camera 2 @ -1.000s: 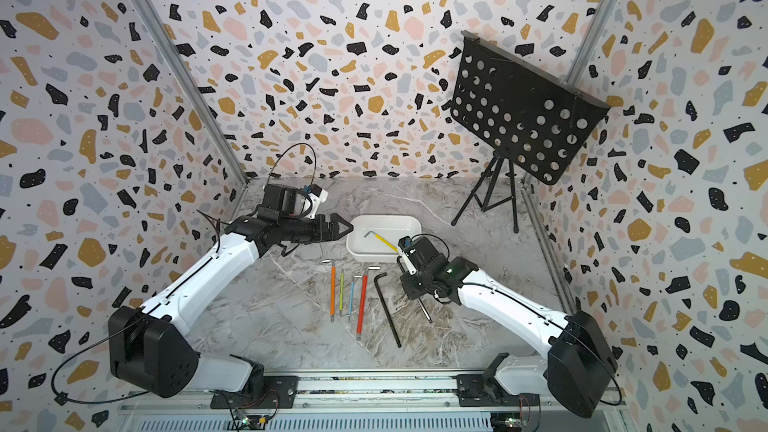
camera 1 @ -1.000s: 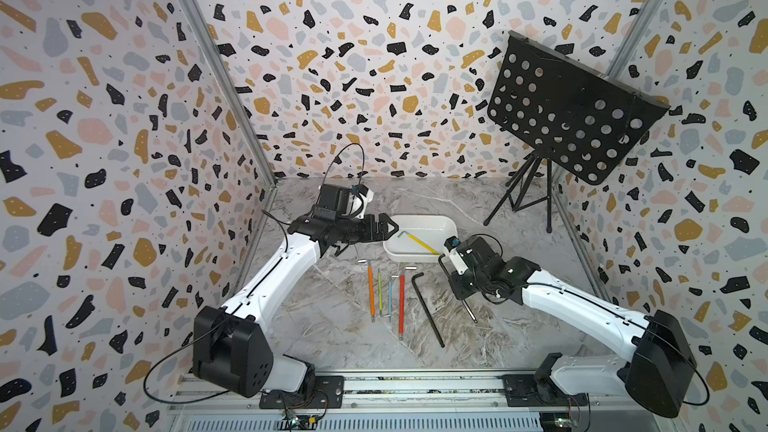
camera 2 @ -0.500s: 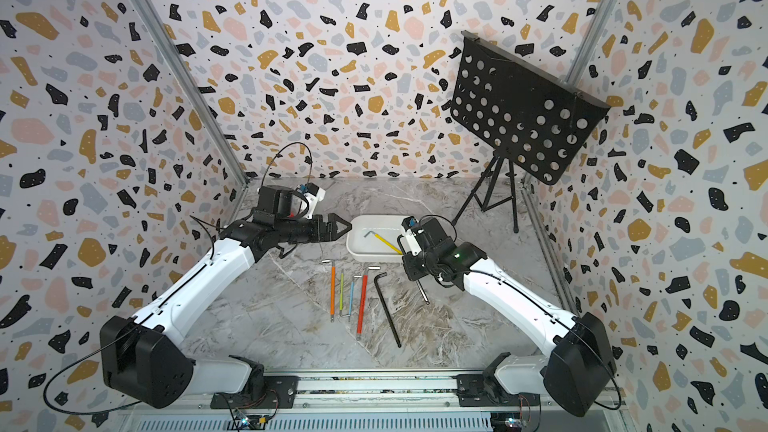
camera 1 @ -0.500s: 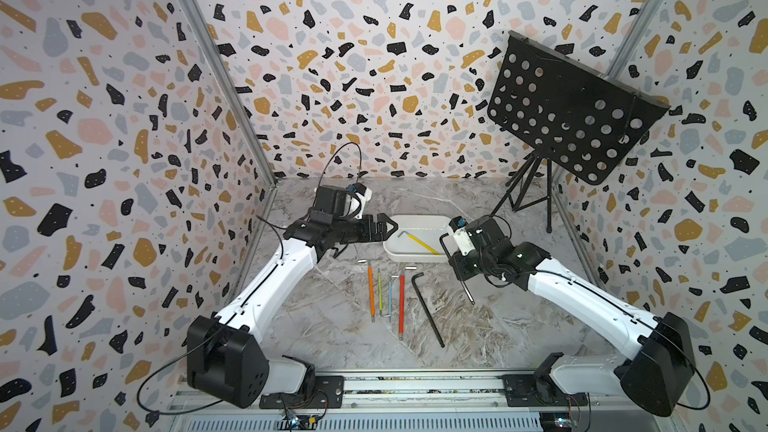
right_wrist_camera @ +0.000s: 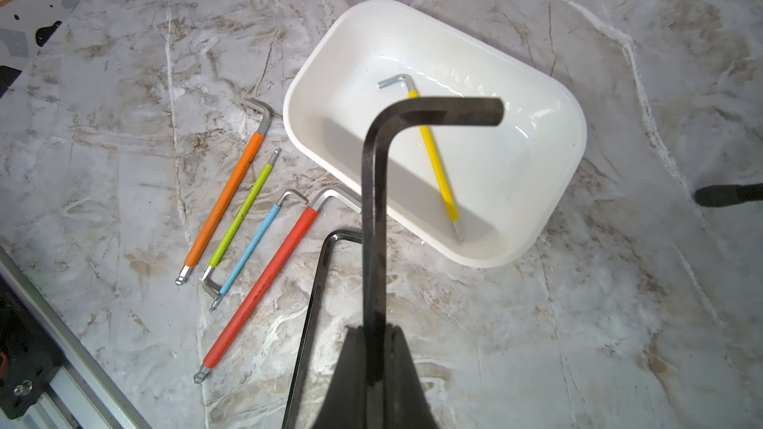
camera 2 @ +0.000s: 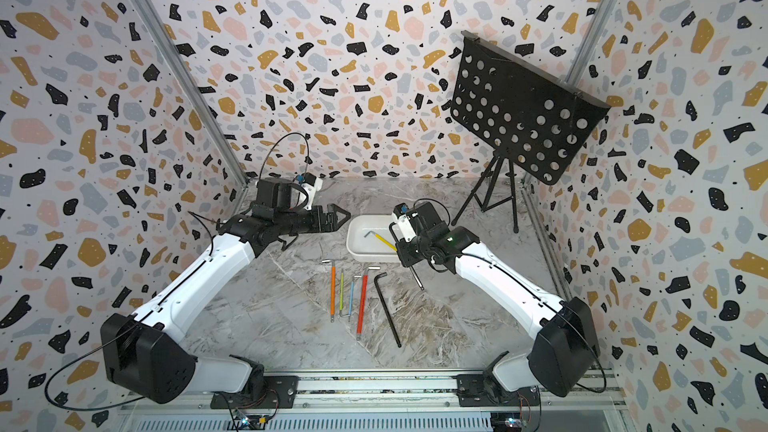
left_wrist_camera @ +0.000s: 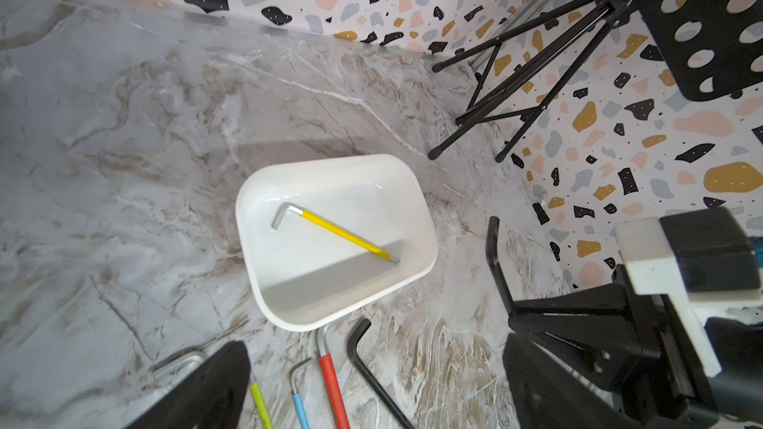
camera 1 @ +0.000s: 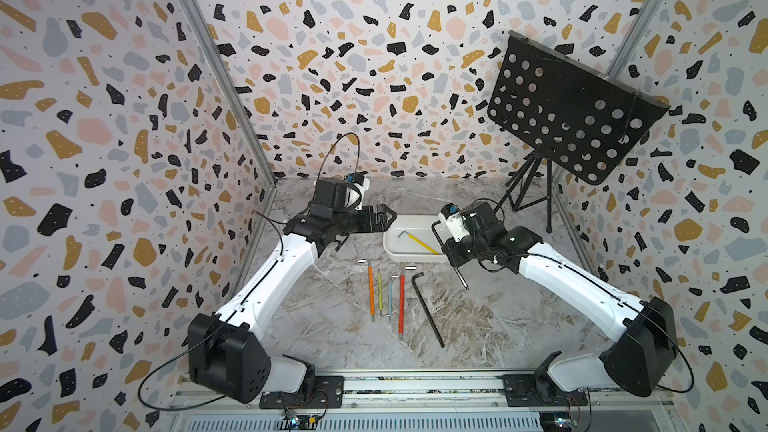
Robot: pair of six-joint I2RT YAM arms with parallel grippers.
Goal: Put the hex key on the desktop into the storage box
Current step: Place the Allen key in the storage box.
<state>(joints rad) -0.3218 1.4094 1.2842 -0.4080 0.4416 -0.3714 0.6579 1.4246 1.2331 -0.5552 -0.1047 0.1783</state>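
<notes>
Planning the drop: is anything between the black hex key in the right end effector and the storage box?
Nothing visible. The black hex key hangs partly over the storage box; only a yellow hex key lies inside.

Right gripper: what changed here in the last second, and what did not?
The right gripper, shut on the black hex key, carried it back toward the storage box; its bent end is now over the box. The left gripper, the yellow hex key in the box and the row of hex keys on the desktop stayed put.
</notes>
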